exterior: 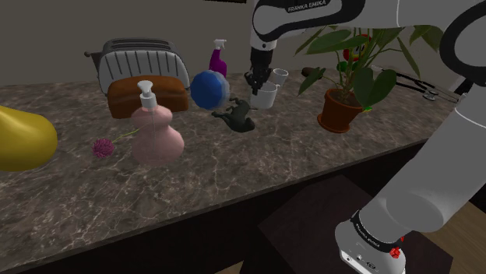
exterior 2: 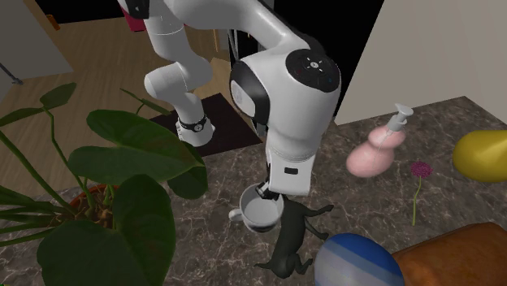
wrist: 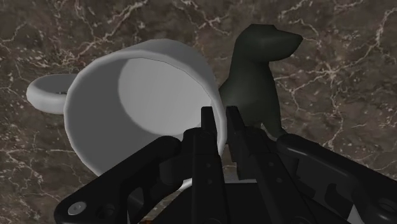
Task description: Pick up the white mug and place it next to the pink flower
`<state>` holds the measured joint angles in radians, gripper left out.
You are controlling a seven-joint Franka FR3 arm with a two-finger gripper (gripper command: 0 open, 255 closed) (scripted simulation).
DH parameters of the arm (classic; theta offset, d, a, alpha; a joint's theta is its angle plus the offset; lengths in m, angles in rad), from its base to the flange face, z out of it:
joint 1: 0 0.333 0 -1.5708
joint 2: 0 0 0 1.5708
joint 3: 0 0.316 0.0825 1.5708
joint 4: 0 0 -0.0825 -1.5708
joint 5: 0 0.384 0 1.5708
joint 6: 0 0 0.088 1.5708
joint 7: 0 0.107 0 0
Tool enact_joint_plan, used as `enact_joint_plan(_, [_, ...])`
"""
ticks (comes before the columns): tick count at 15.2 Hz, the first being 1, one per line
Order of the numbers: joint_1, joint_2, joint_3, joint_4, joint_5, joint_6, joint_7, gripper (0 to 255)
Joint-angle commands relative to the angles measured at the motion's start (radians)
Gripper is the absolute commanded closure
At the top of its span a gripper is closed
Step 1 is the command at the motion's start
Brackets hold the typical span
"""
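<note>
White mug (wrist: 146,95) is pinched at its rim by the black gripper (wrist: 220,116), one finger inside the wall and one outside. Dark dog figurine (wrist: 257,70) lies on its side just beside the outer finger. Pink flower (exterior: 103,147) lies well away from the hand, beyond the pink dispenser (exterior: 156,128).

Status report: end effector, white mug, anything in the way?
Copy: end effector shut on white mug rim. Mug upright beside dark figurine, not yet by pink flower. In between: pink dispenser, blue ball.
</note>
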<state>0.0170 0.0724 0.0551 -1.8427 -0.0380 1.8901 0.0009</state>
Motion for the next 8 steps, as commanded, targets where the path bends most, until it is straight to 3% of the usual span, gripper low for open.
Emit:
enact_joint_plan(1, [0.0, -0.004, 0.0, 0.02, 0.0, -0.025, 0.0, 255])
enact_joint_plan(5, [0.0, -0.009, 0.0, 0.063, 0.001, -0.072, -0.002, 255])
enact_joint_plan(8, [0.037, -0.017, 0.033, 0.054, 0.002, -0.073, 0.067, 255])
